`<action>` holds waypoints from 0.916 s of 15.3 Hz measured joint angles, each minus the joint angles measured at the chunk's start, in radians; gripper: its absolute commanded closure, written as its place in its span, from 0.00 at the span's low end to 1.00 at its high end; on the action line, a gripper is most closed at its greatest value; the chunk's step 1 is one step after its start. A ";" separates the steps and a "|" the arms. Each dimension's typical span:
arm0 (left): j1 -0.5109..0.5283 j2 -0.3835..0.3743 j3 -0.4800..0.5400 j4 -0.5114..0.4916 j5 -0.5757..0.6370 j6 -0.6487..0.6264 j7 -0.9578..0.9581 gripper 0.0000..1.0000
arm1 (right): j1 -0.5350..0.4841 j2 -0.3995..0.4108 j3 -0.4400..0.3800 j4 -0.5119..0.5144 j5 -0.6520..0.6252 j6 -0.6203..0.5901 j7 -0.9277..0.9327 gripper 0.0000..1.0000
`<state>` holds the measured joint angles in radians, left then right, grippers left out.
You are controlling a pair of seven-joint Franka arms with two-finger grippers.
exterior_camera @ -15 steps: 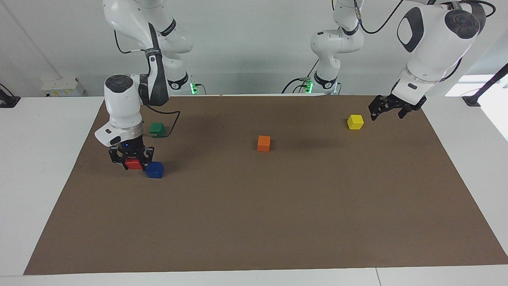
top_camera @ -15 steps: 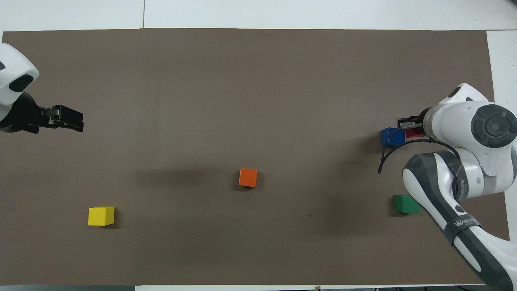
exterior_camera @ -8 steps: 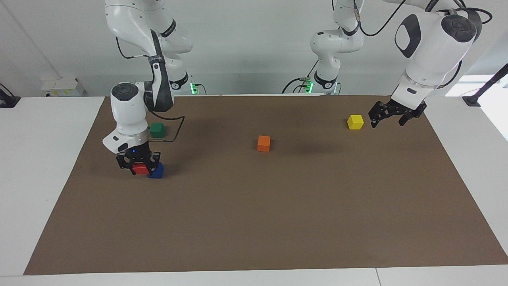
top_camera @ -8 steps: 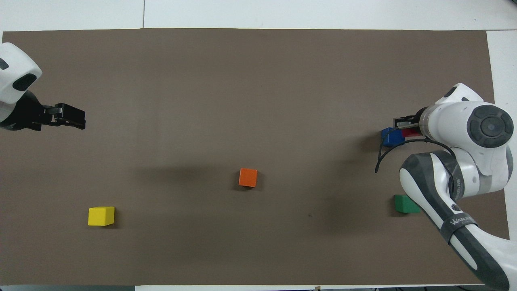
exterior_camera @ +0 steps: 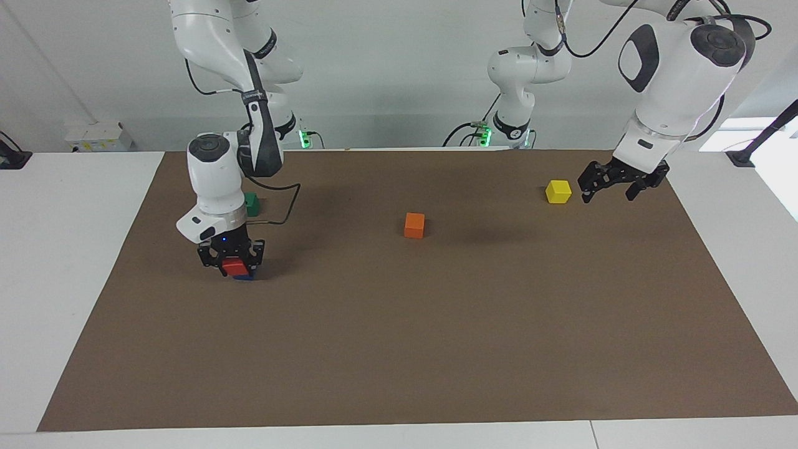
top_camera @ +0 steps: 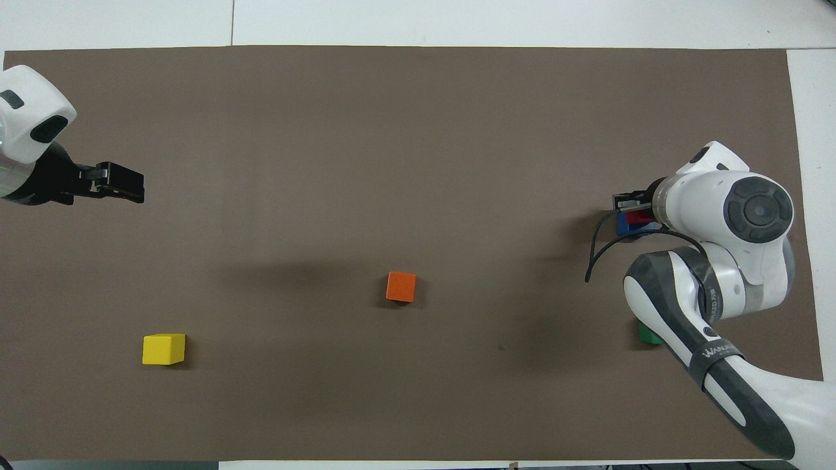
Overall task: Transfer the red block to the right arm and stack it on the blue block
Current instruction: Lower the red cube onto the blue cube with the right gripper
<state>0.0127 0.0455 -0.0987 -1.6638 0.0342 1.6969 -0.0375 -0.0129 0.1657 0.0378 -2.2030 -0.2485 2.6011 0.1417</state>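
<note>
Facing view: my right claw (exterior_camera: 232, 262) clamps the red block (exterior_camera: 235, 267) over the blue block (exterior_camera: 244, 276); my left claw (exterior_camera: 606, 184) waits, fingers apart.

The right end effector (top_camera: 632, 207) grips the red block (top_camera: 642, 217) over the blue block (top_camera: 628, 226).

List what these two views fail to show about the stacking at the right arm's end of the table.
- Blue block: facing view, only a sliver shows under the red block and right gripper; whether red rests on it cannot be told.
- Red block: overhead view, mostly covered by the right arm's wrist.
- Green block: partly hidden by the right arm in both views.
- Left gripper: waits high above the table; overhead, its arm is cut off by the edge.
</note>
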 measured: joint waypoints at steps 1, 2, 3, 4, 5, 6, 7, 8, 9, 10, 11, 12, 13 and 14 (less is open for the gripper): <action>-0.001 0.000 0.000 0.000 0.000 0.001 0.000 0.00 | -0.003 0.001 0.000 0.000 0.000 0.004 0.000 1.00; -0.001 0.000 0.000 0.000 0.000 0.002 0.000 0.00 | -0.006 0.001 0.000 0.000 0.000 0.004 0.000 1.00; -0.002 0.000 0.000 0.000 0.000 0.002 0.000 0.00 | -0.008 0.001 0.000 0.000 0.000 0.004 0.000 1.00; -0.003 0.000 -0.001 0.001 0.000 0.002 0.000 0.00 | -0.009 0.000 -0.001 -0.001 0.000 0.004 0.000 1.00; -0.005 -0.001 -0.002 0.001 0.000 -0.002 0.000 0.00 | -0.010 0.000 -0.002 -0.001 0.000 0.004 0.000 1.00; -0.006 -0.002 -0.004 0.001 0.000 -0.005 0.000 0.00 | -0.010 0.000 -0.003 -0.001 0.001 0.004 0.000 1.00; -0.006 -0.003 -0.005 0.001 0.000 -0.007 0.000 0.00 | -0.011 0.000 -0.003 -0.001 0.009 0.004 0.000 1.00; -0.006 -0.003 -0.005 0.001 0.000 -0.008 0.000 0.00 | -0.011 0.000 -0.003 -0.001 0.020 0.004 0.000 0.68; -0.006 -0.003 -0.005 0.002 0.000 -0.008 0.000 0.00 | -0.011 0.000 -0.004 -0.001 0.031 0.004 0.000 0.17; -0.006 -0.004 -0.005 0.004 0.000 -0.008 0.000 0.00 | -0.011 -0.001 -0.004 -0.001 0.035 0.004 0.000 0.00; -0.006 -0.006 -0.005 0.004 0.000 -0.008 0.000 0.00 | -0.011 0.000 -0.004 -0.003 0.039 0.002 0.000 0.00; -0.006 -0.010 -0.005 0.004 0.000 -0.008 0.000 0.00 | -0.011 0.002 -0.004 -0.008 0.042 0.001 0.000 0.00; -0.006 -0.013 -0.005 0.005 0.000 -0.008 0.000 0.00 | -0.011 0.003 -0.004 -0.012 0.043 0.001 0.000 0.00; -0.006 -0.016 -0.005 0.005 0.000 -0.008 0.000 0.00 | -0.011 0.003 -0.004 -0.015 0.043 0.001 0.000 0.00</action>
<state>0.0065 0.0300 -0.1034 -1.6591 0.0342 1.6885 -0.0375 -0.0237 0.1686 0.0336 -2.2178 -0.2053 2.6018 0.1415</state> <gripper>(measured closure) 0.000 0.075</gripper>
